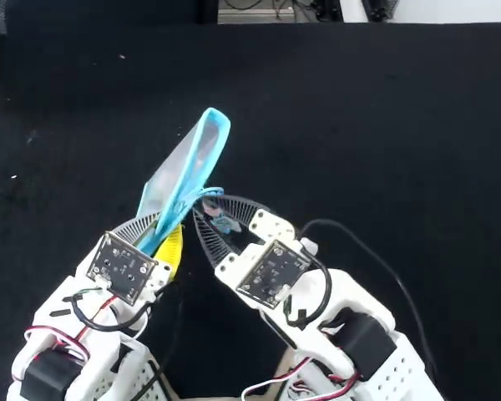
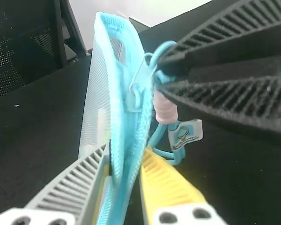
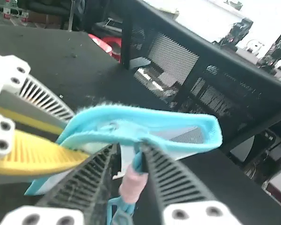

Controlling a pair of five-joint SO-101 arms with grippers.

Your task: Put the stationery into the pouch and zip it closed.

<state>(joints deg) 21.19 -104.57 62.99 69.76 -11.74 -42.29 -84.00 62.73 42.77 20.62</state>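
- Pouch [image 1: 188,171]: blue mesh, held clear of the bench [image 1: 384,125], with its far end pointing away from both arms.
- Left gripper [image 2: 124,157]: grey and yellow jaws closed on the pouch's near edge, acting as the anchor.
- Right gripper [image 3: 130,150]: black jaws pinched on the zip pull [image 2: 139,79], just above a pink bead [image 2: 165,110] on its cord.
- Contents: cannot be made out through the mesh.
- Step in hand, as judged: zipping. In the right wrist view the mouth appears to gape towards the far end.
- Next move calls for: a steady draw along the zip line while the left grip holds counter-tension. A sideways pull risks jamming the slider.
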